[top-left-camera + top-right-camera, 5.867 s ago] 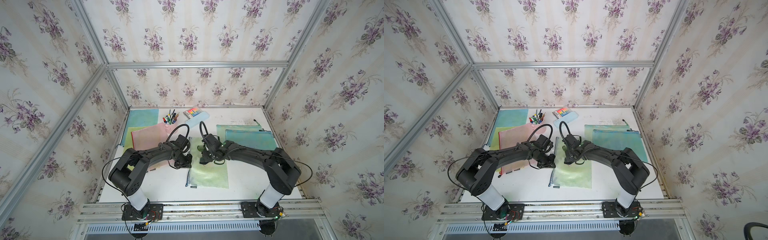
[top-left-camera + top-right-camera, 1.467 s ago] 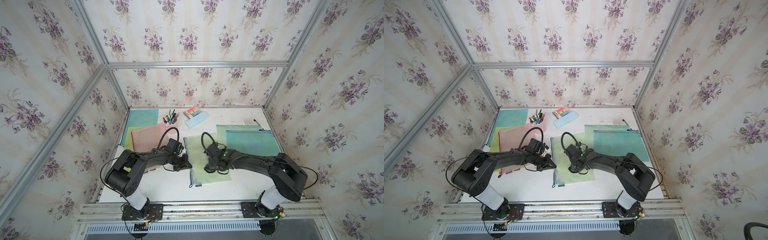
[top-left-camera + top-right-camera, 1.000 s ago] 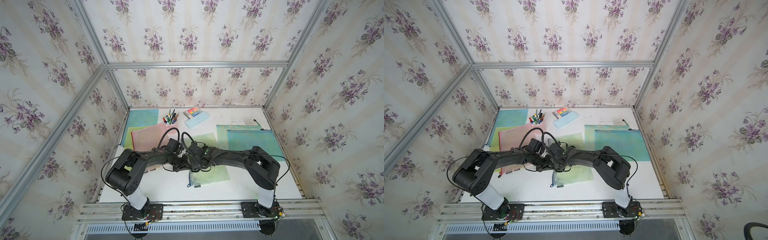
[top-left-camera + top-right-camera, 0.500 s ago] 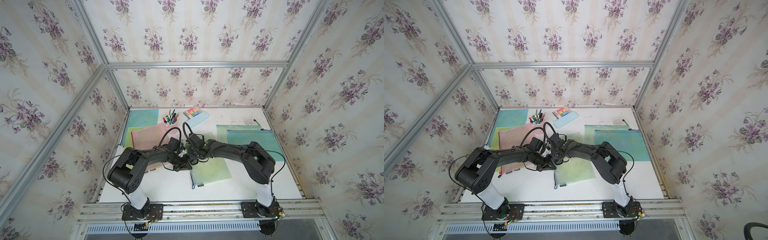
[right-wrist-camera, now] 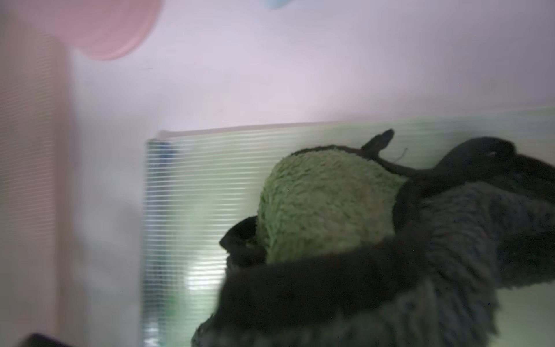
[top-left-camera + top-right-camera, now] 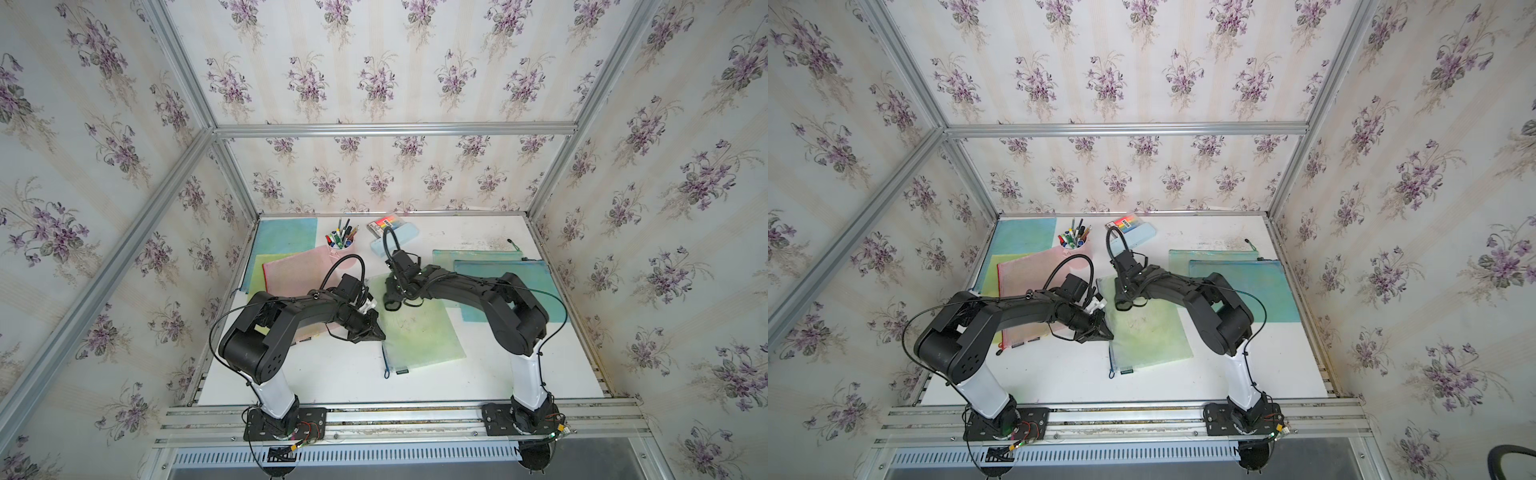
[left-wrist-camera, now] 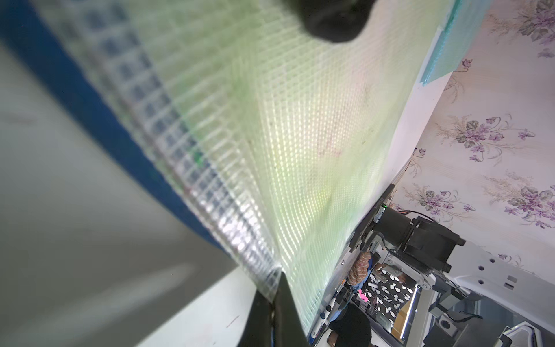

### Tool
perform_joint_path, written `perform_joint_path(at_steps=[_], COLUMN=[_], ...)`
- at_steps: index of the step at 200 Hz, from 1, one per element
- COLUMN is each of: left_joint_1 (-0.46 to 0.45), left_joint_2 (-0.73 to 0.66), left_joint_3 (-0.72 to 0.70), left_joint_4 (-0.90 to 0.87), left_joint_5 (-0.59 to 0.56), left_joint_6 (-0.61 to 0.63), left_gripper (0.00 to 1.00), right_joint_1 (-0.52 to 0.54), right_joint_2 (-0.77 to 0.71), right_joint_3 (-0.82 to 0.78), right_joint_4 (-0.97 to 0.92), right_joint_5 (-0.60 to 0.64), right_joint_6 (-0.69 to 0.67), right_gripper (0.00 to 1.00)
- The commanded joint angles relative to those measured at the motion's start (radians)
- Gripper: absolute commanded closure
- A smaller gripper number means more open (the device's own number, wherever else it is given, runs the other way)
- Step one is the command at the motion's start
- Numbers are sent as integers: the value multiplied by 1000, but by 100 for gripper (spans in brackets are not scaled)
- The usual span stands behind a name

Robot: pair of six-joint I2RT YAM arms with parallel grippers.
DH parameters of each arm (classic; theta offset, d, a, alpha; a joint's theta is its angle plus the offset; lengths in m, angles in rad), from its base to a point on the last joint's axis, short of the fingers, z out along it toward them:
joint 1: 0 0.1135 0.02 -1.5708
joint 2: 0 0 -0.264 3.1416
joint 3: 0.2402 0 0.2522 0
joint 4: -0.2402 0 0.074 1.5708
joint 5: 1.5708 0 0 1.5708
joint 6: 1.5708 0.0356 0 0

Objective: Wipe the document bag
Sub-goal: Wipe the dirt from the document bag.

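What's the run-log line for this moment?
left gripper: shut at document bag zipper edge | right gripper: shut on cloth, on bag's far end

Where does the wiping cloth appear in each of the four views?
Top view: wiping cloth on the green document bag, far end.
Top view: again on that bag's far end.
Left wrist: dark blob at the picture's upper edge.
Right wrist: fills the picture's lower right.
Shared landmark: the bag's mesh.

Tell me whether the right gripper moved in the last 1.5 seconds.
Yes: the right gripper, holding the cloth, slid over the green document bag toward the pink pen cup.
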Motion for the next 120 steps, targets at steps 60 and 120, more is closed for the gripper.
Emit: perform_joint_path(at_steps=[60,120], left_joint_1=[2,23], left_joint_2=[-58,-109], left_joint_3=[-6,1], left_joint_4=[-29,-65], left_joint_5=[-38,-99], left_joint_6=[6,-3], left_gripper=[100,100], right_joint_1=[-188,-79], right_joint_2=[-60,-196], right_joint_3=[-53,-108], right_joint_4=[-12,-64], right_joint_5=[97,107], right_joint_6=[-21,-63], right_gripper=[76,77])
